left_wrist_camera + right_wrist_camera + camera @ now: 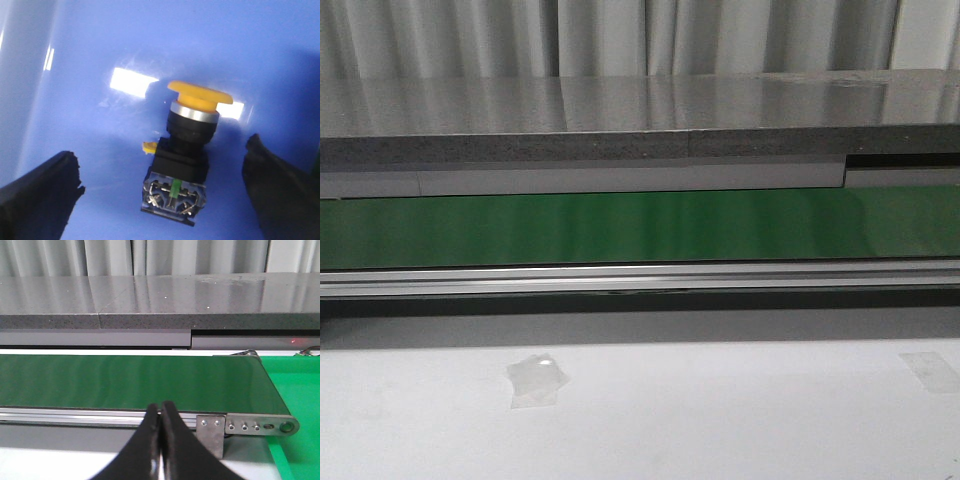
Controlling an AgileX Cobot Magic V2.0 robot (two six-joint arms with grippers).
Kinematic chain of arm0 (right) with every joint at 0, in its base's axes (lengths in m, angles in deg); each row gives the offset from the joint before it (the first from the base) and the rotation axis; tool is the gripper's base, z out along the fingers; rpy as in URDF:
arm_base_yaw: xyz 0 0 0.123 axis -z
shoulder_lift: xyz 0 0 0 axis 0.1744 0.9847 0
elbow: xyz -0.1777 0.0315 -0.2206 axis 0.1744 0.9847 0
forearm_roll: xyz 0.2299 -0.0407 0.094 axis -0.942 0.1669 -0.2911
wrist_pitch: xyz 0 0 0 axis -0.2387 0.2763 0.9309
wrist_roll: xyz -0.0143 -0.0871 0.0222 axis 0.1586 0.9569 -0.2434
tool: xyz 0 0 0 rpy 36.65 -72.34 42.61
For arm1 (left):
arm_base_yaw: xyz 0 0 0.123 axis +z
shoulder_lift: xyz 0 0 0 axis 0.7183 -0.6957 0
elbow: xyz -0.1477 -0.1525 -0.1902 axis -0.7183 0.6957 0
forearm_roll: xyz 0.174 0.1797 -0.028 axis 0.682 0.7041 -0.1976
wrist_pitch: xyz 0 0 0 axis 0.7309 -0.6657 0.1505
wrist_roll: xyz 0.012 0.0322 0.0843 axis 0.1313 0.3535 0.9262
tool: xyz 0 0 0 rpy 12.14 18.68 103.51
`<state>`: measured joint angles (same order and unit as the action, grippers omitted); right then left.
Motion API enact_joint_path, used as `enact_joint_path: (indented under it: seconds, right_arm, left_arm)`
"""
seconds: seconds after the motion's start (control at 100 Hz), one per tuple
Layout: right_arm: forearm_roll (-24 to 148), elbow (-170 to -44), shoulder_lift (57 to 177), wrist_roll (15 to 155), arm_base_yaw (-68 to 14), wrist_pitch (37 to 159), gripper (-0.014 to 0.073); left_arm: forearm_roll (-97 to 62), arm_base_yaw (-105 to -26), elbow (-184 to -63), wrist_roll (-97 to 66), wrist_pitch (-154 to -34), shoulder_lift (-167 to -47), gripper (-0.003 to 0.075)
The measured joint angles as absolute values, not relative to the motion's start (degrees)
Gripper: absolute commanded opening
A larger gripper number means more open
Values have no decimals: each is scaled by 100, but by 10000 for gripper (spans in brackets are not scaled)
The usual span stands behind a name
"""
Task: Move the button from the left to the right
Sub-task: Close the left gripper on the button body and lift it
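Observation:
The button (185, 150) lies on a blue surface (100, 60) in the left wrist view, its yellow mushroom cap pointing away from the fingers and its terminal end with metal contacts and a green tab toward them. My left gripper (162, 185) is open, its black fingers (40, 195) wide apart on either side of the button's body and not touching it. My right gripper (160, 412) is shut with nothing between its fingers, hovering in front of the green conveyor belt (125, 380). Neither gripper nor the button shows in the front view.
A green conveyor belt (620, 225) with an aluminium rail (620, 278) crosses the front view, a grey shelf (620, 120) behind it. Two tape patches (535, 380) lie on the white table. A metal bracket (210, 432) and a bright green area (295, 390) sit at the belt's end.

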<state>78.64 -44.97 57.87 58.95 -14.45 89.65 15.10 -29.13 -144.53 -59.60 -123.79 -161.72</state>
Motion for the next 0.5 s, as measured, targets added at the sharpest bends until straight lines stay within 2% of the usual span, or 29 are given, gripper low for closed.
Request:
enact_joint_path:
  seconds: [0.5]
  right_arm:
    - [7864,-4497,5787,5895,-1445,8965,-68]
  left_arm:
    - [1137,-2783,-14468,-5960,-12198,-16545,637]
